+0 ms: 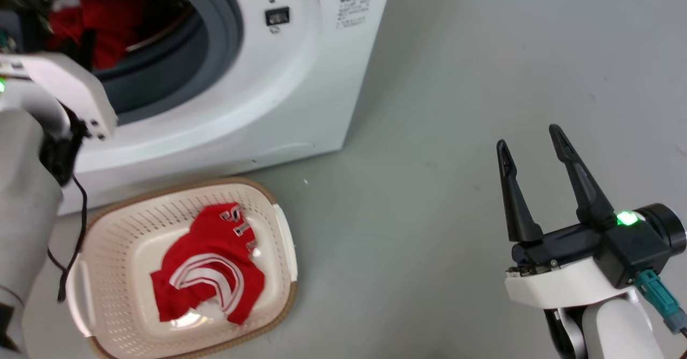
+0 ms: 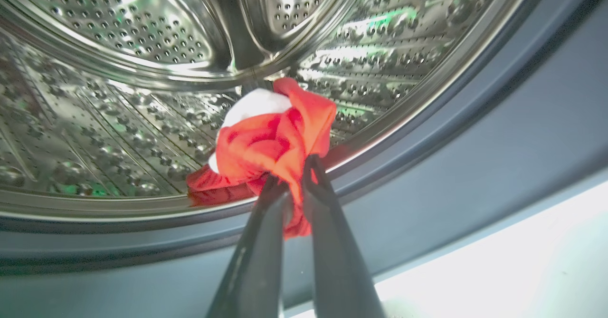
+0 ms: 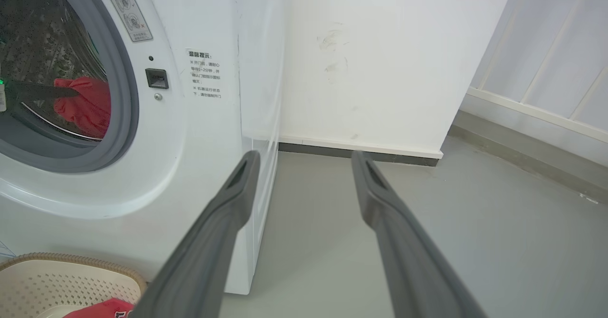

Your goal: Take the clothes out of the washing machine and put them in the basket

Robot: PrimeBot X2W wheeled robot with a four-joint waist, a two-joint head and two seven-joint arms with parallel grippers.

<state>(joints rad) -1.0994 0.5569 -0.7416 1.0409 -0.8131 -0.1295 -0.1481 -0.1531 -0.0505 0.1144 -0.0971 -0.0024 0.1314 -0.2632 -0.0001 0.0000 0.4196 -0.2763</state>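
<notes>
Two red garments split the scene: the first garment [image 1: 209,265] lies crumpled in the basket [image 1: 123,225] on the floor [image 1: 429,133] near the foot of the washing machine [image 1: 300,80], while the second garment [image 2: 270,137] sits low in the steel drum [image 2: 118,37], a fold of it pinched between the closed jaws of the left gripper [image 2: 292,170]. The hold looks thin, taken on a bunched edge, so the cloth may slip free if pulled fast. Its trailing tail may also drag or catch on the grey door seal [image 2: 427,166], the raised lip between the drum and the open air. A release too far left or too near could drop it on the floor instead of in the basket, whose brown rim sits just beside the machine's front. A black cable [image 1: 85,214] hanging from the left arm dangles close to that rim and could snag. Far to the right, the right gripper [image 1: 528,136] waits over bare floor, jaws apart and holding nothing, well clear of the route.
</notes>
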